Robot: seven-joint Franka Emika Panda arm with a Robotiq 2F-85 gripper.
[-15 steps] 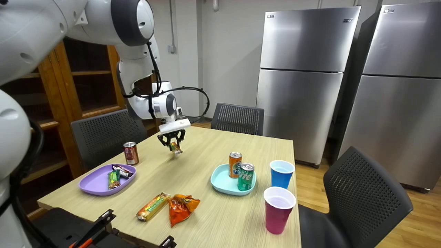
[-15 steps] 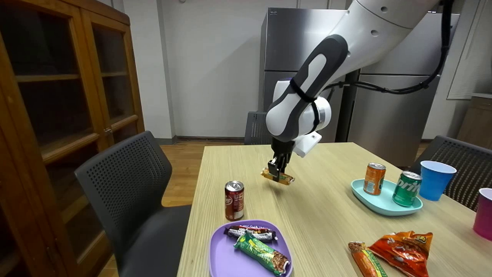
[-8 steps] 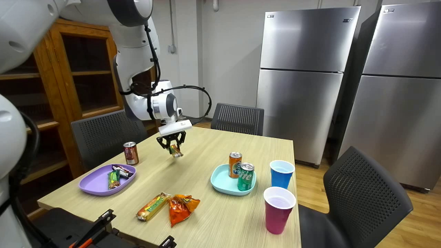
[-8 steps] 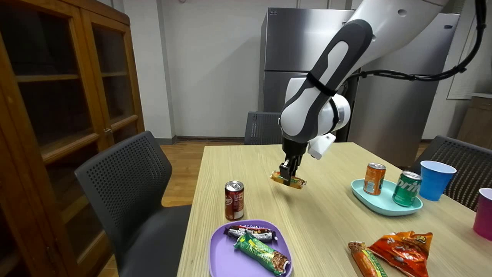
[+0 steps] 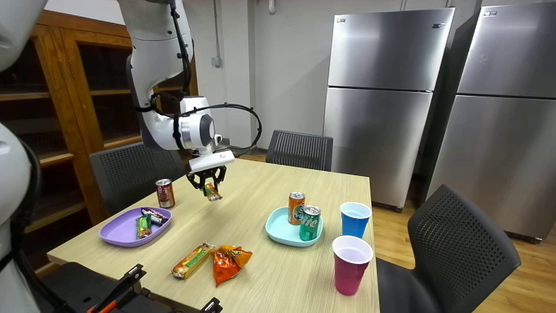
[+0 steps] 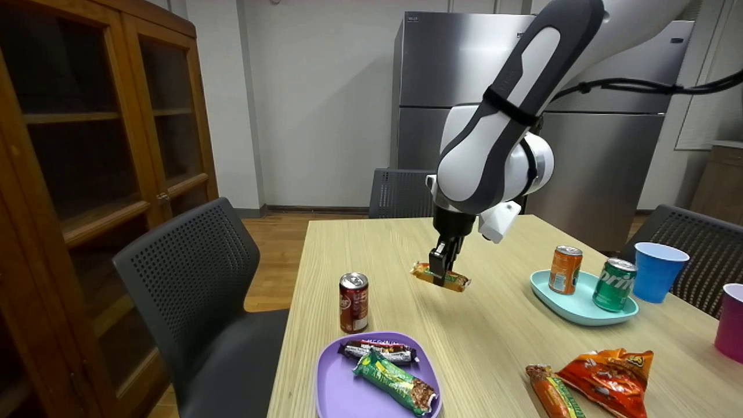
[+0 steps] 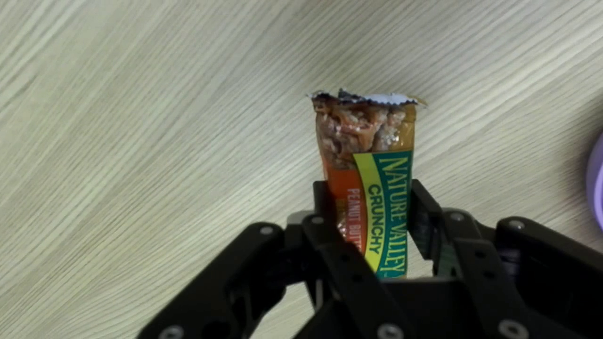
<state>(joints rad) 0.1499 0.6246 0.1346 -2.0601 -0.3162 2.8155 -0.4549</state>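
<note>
My gripper (image 7: 369, 207) squeezes one snack bar (image 7: 370, 183) above the table (image 5: 260, 182). In the wrist view its long side runs up-down, a crinkly end pointing away from my gripper. Around it I count three cans (image 5: 165, 193) (image 5: 296, 208) (image 5: 309, 223), two cups (image 5: 354, 224) (image 5: 352, 267), two plates (image 5: 118, 228) (image 5: 278, 228).

Bent arm (image 6: 487, 151) — jaws downward, clamped

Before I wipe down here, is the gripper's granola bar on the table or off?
Off: the gripper clasps the granola bar, whose shadow lies apart below it on the table.
</note>
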